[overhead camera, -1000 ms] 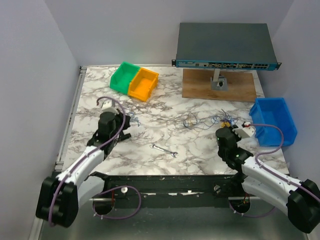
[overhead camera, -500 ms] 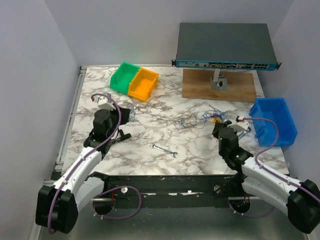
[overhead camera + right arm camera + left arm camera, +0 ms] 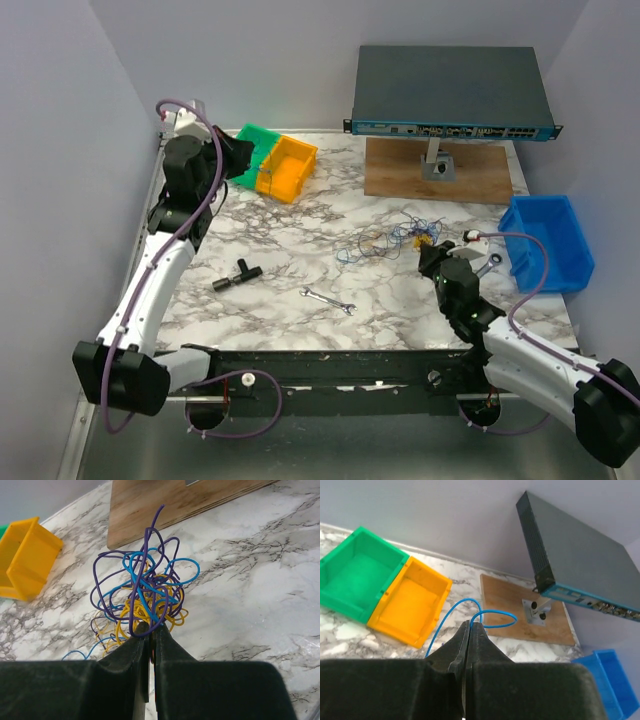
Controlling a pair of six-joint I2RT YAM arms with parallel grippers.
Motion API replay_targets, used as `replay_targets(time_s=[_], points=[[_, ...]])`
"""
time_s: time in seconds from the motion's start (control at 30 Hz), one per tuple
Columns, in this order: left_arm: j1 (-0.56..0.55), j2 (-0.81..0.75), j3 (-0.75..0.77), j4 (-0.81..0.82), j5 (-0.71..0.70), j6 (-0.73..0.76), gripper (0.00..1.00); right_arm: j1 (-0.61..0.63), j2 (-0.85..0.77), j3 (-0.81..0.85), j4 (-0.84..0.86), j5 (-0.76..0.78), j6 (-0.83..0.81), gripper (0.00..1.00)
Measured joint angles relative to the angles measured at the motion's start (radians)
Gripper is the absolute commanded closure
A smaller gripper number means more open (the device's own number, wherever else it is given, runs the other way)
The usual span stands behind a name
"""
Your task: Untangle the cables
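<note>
A wrench (image 3: 328, 300) near desk's (image 3: 300, 215) front edge, green bin (image 3: 258, 140) and orange bin (image 3: 287, 167) far-left corner. Left jaws pinch blue wire (image 3: 470, 599); right jaws clamp cables (image 3: 145, 595).

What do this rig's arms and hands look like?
Both the left arm and right arm have white link shells, black joints and a thin purple cable looping alongside. The left hand and right hand each have two black, tapering fingers.

A marble table (image 3: 300, 225) bears a silver wrench (image 3: 329, 301). A black T-piece (image 3: 236, 275) lies left of it, cables (image 3: 385, 240) and a wooden board (image 3: 400, 170) beyond, a blue bin (image 3: 565, 235) to the right, and a green bin (image 3: 260, 140) and orange bin (image 3: 287, 167) beyond-left.
</note>
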Motion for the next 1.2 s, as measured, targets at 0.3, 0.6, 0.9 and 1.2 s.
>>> replay_targets(time_s=[0.3,0.6,0.9,1.2], points=[[0.065,0.32,0.359,-0.07,0.134,-0.032,1.0,0.0,0.042,0.0,0.026,-0.019,0.0,0.99],[0.111,0.62,0.558,-0.077,0.309,-0.125,1.0,0.0,0.099,0.0,0.031,-0.026,0.004,0.99],[0.114,0.824,0.639,-0.05,0.393,-0.196,1.0,0.0,0.097,0.0,0.031,-0.026,0.011,0.99],[0.116,0.946,0.708,-0.179,0.349,-0.182,1.0,0.0,0.099,0.0,0.031,-0.026,0.02,0.99]])
